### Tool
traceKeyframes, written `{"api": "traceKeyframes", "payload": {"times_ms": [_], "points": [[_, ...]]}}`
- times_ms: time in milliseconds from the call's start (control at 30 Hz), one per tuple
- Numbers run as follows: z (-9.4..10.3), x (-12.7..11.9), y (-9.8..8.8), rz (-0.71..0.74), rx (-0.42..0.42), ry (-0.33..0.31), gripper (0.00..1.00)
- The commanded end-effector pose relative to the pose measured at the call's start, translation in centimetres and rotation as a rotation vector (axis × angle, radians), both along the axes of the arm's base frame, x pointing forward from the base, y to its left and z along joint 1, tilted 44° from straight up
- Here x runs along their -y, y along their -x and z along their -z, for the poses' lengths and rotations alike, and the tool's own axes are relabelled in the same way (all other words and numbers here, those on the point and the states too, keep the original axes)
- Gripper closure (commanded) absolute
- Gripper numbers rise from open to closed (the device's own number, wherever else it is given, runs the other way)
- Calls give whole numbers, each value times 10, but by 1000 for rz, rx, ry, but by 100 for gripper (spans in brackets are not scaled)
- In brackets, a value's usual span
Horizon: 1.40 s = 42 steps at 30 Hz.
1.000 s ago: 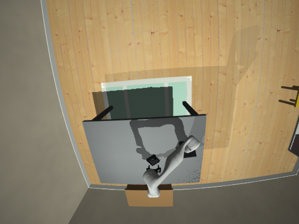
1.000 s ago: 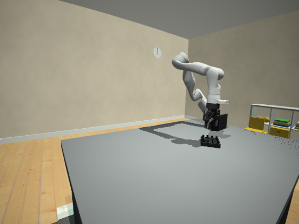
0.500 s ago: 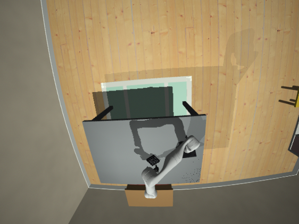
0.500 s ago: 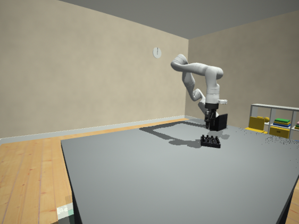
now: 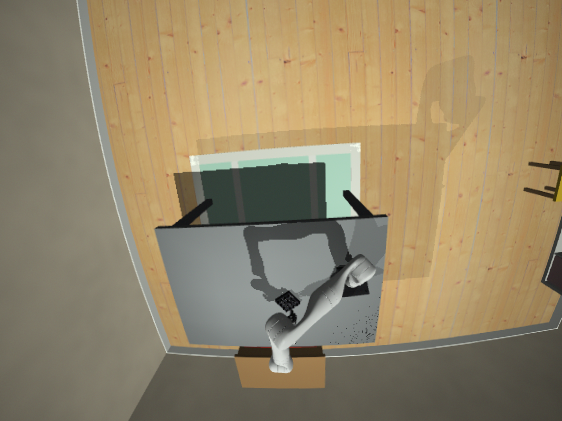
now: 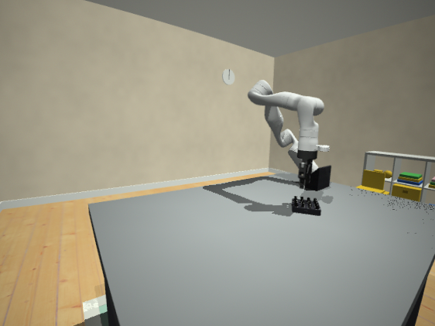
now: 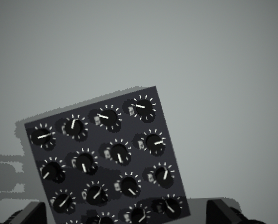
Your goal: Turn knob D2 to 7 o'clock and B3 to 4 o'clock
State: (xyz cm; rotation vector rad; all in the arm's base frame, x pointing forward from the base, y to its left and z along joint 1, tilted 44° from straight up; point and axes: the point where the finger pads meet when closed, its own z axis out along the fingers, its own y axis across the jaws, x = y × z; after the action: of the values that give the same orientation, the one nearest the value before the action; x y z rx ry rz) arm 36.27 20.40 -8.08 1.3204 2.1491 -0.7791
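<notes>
The black knob box stands on the grey table. In the wrist view its names face left, so row D is the leftmost column and knob 1 of each row is at the top. Knob D2 has its line toward the lower left, about 7 o'clock. Knob B3 has its line toward the lower right, about 4 o'clock. The gripper is open and empty, pointing down above the box, touching no knob. The bottom edge of the wrist view cuts off part of the box.
The grey table carries the box. A black panel stands on it behind the gripper, near the arm. The arm arches over the table and casts shadows. Close neighbouring knobs surround B3 and border D2.
</notes>
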Motion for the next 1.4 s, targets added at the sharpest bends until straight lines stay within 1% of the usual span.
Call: {"api": "traceKeyframes", "payload": {"times_ms": [0,67,100,1367], "points": [[0,-1,0,-1,-1,-1,0],[0,-1,0,-1,-1,-1,0],[0,-1,0,-1,-1,-1,81],[0,-1,0,-1,-1,-1,81]]}}
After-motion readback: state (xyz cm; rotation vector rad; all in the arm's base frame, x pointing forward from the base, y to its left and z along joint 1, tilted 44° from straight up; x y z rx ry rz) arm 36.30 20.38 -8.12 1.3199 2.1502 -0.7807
